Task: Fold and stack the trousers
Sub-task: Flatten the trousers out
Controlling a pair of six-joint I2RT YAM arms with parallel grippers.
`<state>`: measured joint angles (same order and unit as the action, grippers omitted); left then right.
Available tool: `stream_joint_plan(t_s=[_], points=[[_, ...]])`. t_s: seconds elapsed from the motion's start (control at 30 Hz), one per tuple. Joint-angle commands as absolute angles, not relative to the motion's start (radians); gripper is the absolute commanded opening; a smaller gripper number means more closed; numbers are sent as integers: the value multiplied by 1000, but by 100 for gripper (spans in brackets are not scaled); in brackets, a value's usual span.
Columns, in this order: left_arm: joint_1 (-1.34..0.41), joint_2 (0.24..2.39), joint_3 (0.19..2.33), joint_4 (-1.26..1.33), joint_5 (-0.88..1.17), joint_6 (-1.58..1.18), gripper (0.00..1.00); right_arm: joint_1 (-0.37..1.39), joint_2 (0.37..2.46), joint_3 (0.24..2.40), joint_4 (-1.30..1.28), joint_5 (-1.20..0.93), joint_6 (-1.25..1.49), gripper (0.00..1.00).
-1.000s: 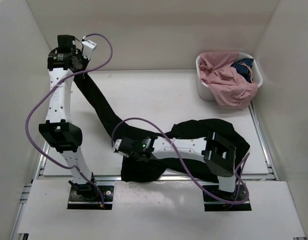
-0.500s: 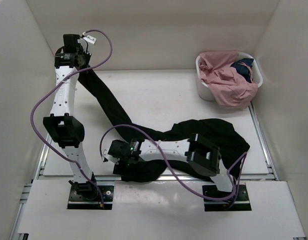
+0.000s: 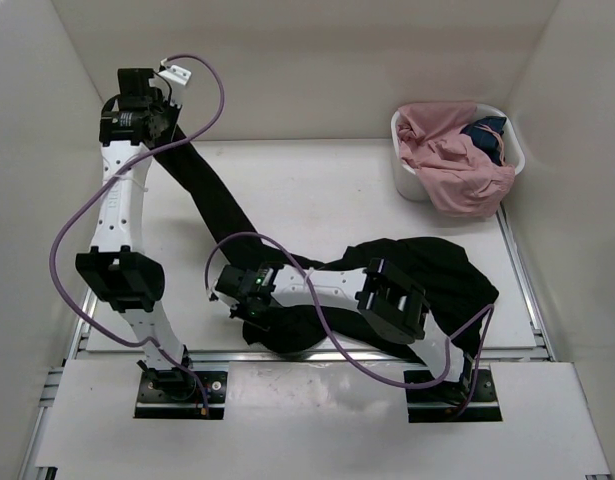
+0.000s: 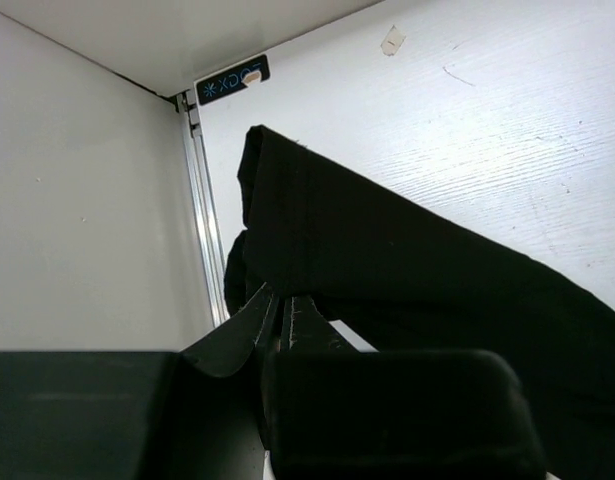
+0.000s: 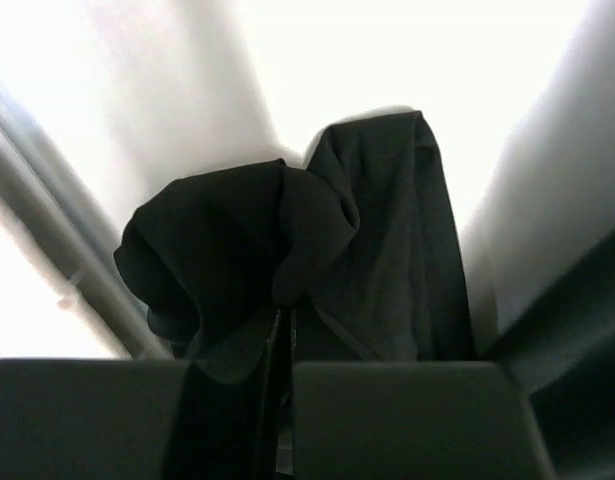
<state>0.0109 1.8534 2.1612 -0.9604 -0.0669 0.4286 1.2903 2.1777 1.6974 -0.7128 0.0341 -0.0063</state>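
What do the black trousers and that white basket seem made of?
The trousers: soft matte black cloth, exact fibre unclear; it drapes and bunches in folds without shine. The basket: probably plastic, smooth white, holding a rigid rounded rim.

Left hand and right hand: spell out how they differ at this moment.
The left hand is at the far left corner of the table; the right hand is near the front edge. The left hand pinches a flat, stretched leg of the trousers; the right hand pinches a bunched fold. Both are shut on the same black garment.
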Motion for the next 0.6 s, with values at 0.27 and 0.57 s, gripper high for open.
stream_joint_plan(t_s=[0.27,0.57], points=[[-14,1752,2221,-939,6,422,14,1200,2317,2128,-715,554,86,0],[-14,1761,2221,-939,-3,413,14,1198,2228,2068,-684,536,-6,78]])
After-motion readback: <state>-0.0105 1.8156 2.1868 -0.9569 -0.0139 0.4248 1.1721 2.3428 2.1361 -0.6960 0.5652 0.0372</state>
